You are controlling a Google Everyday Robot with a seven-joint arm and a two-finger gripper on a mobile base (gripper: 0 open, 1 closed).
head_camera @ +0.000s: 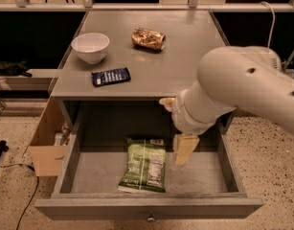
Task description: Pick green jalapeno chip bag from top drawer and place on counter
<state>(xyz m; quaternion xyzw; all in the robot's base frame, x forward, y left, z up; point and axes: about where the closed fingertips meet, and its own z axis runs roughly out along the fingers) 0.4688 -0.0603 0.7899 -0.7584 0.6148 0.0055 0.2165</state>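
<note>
Two packets [145, 164] [110, 76] [148, 38], one can, one bowl [90, 47], gripper [184, 152] in drawer [146, 208]
</note>
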